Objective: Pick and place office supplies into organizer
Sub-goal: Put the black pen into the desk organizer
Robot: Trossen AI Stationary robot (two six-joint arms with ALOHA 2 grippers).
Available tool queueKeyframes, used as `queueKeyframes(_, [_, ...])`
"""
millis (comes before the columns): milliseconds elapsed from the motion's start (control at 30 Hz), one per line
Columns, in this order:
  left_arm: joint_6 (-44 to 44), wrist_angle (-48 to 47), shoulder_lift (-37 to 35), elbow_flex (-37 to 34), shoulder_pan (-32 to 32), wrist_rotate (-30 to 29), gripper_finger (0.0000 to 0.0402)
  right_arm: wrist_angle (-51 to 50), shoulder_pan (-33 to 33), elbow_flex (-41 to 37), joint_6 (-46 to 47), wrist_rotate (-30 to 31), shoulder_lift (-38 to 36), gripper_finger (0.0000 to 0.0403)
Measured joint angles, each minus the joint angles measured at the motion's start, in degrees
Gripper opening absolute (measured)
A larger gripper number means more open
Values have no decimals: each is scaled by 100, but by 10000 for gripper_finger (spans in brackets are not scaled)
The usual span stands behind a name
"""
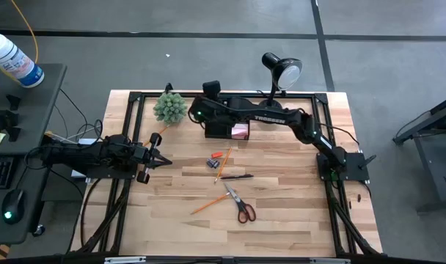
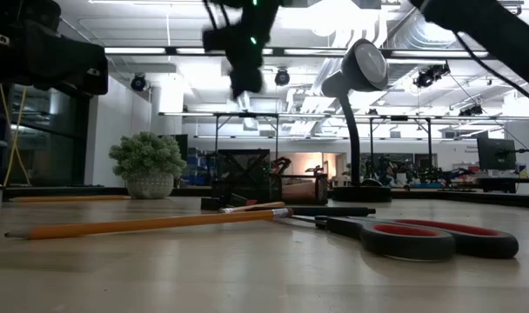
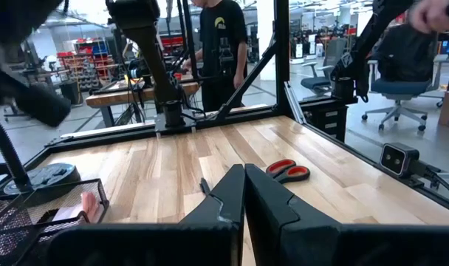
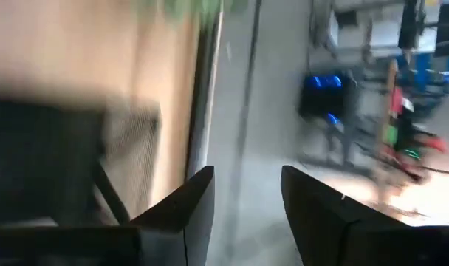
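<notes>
Right arm reaches over the organizer (image 1: 227,130) at upper centre of the high view, supplies lying loose below it.

The mesh organizer looks light and easily nudged, with the pink sticky-note pad (image 1: 240,130) already in it. The right gripper (image 1: 199,114) hangs just by its left end, fingers parted a little and empty. The left gripper (image 1: 155,160) waits at centre left, fingers pressed together, holding nothing. The red-handled scissors (image 1: 240,204) at lower centre are stiff and heaviest, best pinched across the blades near the pivot. The orange pencils (image 1: 210,203) and black pen (image 1: 236,176) are light, smooth, likely to roll, so grip mid-shaft. The only readable writing is "TROSSEN" (image 1: 269,118) on the right arm.
</notes>
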Motion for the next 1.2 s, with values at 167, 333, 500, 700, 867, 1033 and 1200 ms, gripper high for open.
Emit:
queueKeyframes(167, [-2, 2, 0, 0, 0, 1, 1, 425, 172, 67, 1401, -1571, -349, 134])
queueKeyframes(333, [-4, 2, 0, 0, 2, 2, 1, 253, 401, -29, 3035, -1942, -588, 135])
queueKeyframes(500, [-2, 0, 0, 0, 2, -2, 1, -881, 662, -47, 4317, -2392, -621, 133])
queueKeyframes(700, [109, -4, 0, 1, 2, -38, 1, -1321, 974, -731, 6014, -2541, -589, 134])
queueKeyframes(867, [111, -11, 0, 0, 2, -100, 1, -1130, 1150, -1354, 6956, -3018, -586, 135])
queueKeyframes(1033, [114, -11, 0, 0, 2, -105, 1, -1102, 1340, -1642, 6866, -3746, -582, 133])
queueKeyframes(1200, [127, -13, 0, 0, 2, -107, 1, -1328, 1493, -1856, 6330, -4323, -582, 135])
